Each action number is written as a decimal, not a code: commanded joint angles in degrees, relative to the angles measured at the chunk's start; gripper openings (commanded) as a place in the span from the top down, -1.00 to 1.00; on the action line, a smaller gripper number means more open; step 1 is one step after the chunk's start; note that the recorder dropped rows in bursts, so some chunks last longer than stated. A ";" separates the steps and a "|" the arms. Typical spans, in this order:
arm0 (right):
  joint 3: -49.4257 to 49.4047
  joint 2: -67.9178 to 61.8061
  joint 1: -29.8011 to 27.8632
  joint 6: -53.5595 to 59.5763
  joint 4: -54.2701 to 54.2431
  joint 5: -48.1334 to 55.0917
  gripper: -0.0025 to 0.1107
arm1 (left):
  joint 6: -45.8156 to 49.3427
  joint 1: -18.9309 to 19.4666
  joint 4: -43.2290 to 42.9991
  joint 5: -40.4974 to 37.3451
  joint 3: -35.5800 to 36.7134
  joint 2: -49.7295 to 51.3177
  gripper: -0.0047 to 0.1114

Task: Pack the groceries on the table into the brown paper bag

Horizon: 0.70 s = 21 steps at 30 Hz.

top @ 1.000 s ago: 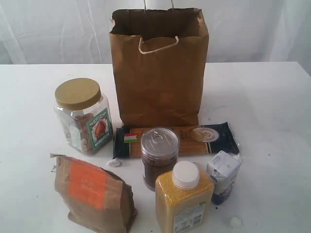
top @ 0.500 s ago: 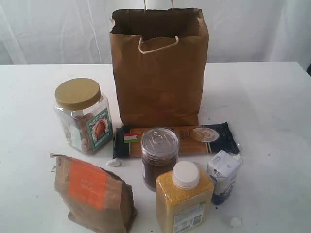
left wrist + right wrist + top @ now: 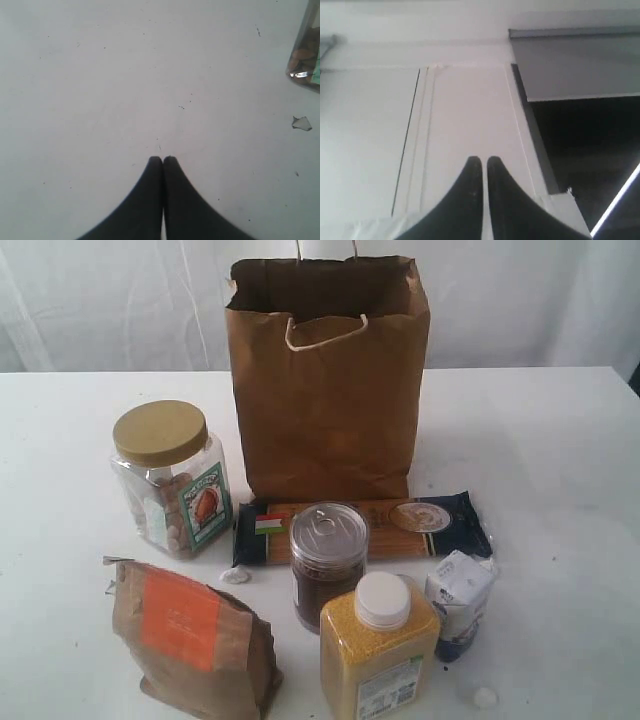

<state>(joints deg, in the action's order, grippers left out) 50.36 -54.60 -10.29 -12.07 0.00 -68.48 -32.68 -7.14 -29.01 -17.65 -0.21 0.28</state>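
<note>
Along bottom edge, brown pouch (image 3: 190, 640) cropped; left gripper (image 3: 163, 159), right gripper (image 3: 481, 160) closed, empty.

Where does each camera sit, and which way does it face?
Exterior: at the table's near side, slightly above, facing the brown paper bag and what stands before it; no part of the robot shows.
Left wrist: above bare table, looking down; shut left fingers show, the clear gold-lidded jar just in view.
Right wrist: facing away from the table, towards white panelling and a dark opening; shut right fingers show.
Shared: exterior and left wrist both show that jar and a white crumb beside it.
</note>
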 commanded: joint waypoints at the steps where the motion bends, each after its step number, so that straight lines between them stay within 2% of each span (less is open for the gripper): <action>1: 10.49 -0.46 0.13 -3.32 1.32 9.55 0.89 | -0.21 -0.38 -0.43 0.06 0.21 -0.28 0.92; 6: 27.23 -5.84 0.13 12.50 15.04 54.01 0.89 | -0.21 -0.38 -0.43 0.06 0.21 -0.28 0.92; 11: 32.87 -15.20 -0.10 21.84 18.02 83.98 0.89 | -0.21 -0.38 -0.43 0.06 0.21 -0.28 0.92; 15: 33.22 -23.49 -0.10 23.47 17.48 108.93 0.96 | -0.21 -0.38 -0.43 0.06 0.21 -0.28 0.92; 18: 33.22 -27.03 0.24 34.23 8.41 122.52 0.96 | -0.21 -0.38 -0.43 0.06 0.21 -0.28 0.92; 21: 33.22 -27.44 0.79 46.41 -7.07 126.84 0.96 | -0.21 -0.38 -0.43 0.06 0.21 -0.28 0.92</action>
<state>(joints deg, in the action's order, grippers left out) 83.20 -82.44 -10.29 24.59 5.13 53.95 -32.68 -7.14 -29.01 -17.65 -0.21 0.28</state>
